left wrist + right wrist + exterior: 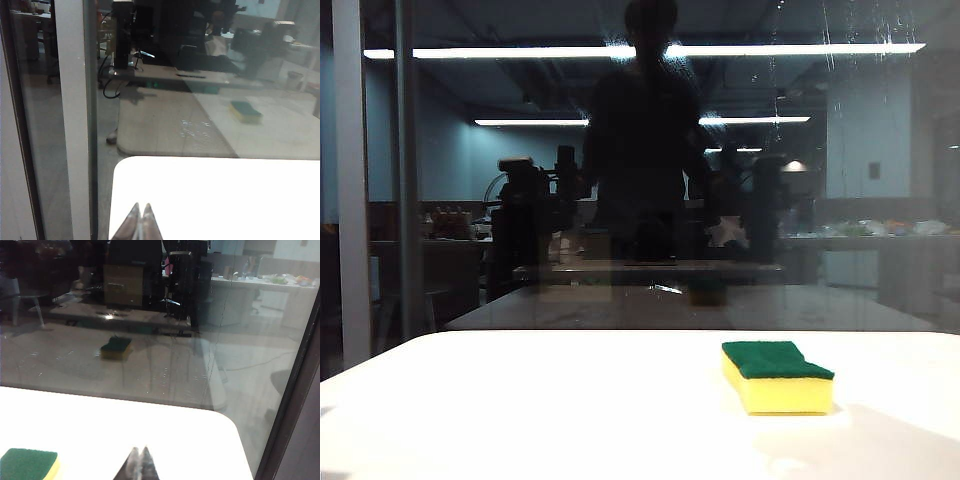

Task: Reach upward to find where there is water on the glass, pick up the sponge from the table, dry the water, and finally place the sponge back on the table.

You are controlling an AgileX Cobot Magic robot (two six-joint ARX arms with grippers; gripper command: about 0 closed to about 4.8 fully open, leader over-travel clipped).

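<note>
The yellow sponge (pixel 777 375) with its green scouring layer on top lies flat on the white table (pixel 520 400), right of the middle. Behind the table stands the dark glass (pixel 620 200). Faint whitish droplets and thin streaks of water (pixel 845 45) speckle its upper right. My left gripper (pixel 140 207) is shut and empty, high over the table's corner near the grey frame bar (pixel 72 120). My right gripper (pixel 139 450) is also shut and empty over the table, with the sponge (pixel 27 464) a short way to its side, not touching. Neither gripper shows directly in the exterior view.
The glass reflects a person, the robot arms, ceiling light strips and a dim copy of the sponge (pixel 116 347). The table's rounded far corners (pixel 227 425) end just short of the pane. A dark frame (pixel 295 405) borders the glass on the right.
</note>
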